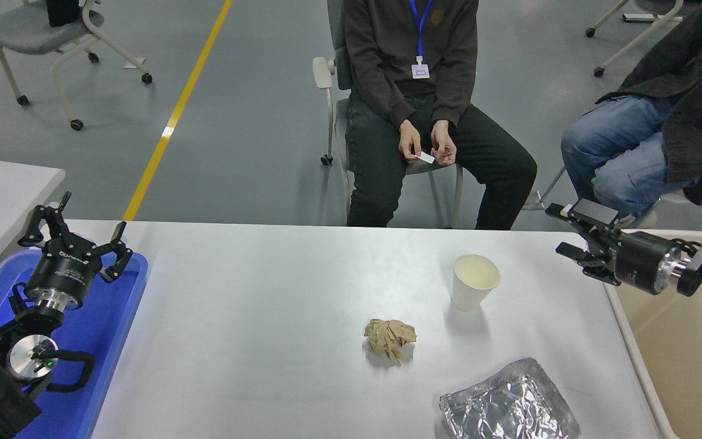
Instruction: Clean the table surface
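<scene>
The table surface [253,317] is a wide pale grey-white top. On it stand a cream paper cup [474,281], upright, a crumpled brown paper ball [390,338] in the middle, and a crumpled foil bag [508,403] at the front right. My right gripper [561,230] is open and empty, lying level above the table's far right corner, pointing left, to the right of the cup and apart from it. My left gripper [77,228] is open and parked over the blue tray [110,329] at the lower left.
A beige bin [680,366] stands against the table's right edge, under my right arm. A person sits on a chair [329,79] beyond the far edge, hands [427,146] holding a small white slip. A second person's legs [619,152] are at the top right.
</scene>
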`<state>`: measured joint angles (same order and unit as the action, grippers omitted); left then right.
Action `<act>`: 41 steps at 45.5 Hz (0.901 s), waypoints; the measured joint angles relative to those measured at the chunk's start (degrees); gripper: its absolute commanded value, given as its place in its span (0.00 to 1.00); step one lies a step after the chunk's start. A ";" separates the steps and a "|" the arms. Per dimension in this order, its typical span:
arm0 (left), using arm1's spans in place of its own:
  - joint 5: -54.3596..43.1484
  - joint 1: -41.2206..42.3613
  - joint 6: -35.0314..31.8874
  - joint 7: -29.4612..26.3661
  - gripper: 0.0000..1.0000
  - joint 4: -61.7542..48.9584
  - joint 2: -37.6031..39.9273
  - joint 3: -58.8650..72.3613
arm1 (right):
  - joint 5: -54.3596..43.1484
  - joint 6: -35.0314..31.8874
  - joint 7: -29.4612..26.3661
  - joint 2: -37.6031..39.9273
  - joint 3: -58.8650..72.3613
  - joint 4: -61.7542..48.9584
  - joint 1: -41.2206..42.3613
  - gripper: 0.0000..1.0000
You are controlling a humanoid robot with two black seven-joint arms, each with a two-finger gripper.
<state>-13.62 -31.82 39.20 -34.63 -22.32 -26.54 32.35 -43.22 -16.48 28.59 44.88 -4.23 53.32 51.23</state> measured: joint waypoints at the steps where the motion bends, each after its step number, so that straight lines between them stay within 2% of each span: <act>1: 0.00 0.00 0.00 0.00 1.00 0.00 0.00 0.00 | -0.90 0.13 -0.35 0.26 0.10 0.56 0.21 1.00; 16: 0.00 0.00 0.00 0.00 1.00 0.00 0.00 0.00 | -11.79 0.72 -6.43 0.78 5.39 5.74 5.96 1.00; 41: 0.00 0.00 0.00 0.00 1.00 0.00 0.00 0.00 | -14.95 1.08 -10.52 -11.64 23.63 1.59 19.74 1.00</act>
<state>-13.62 -31.82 39.20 -34.63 -22.32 -26.54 32.35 -58.17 -15.39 18.07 33.24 19.40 54.90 70.97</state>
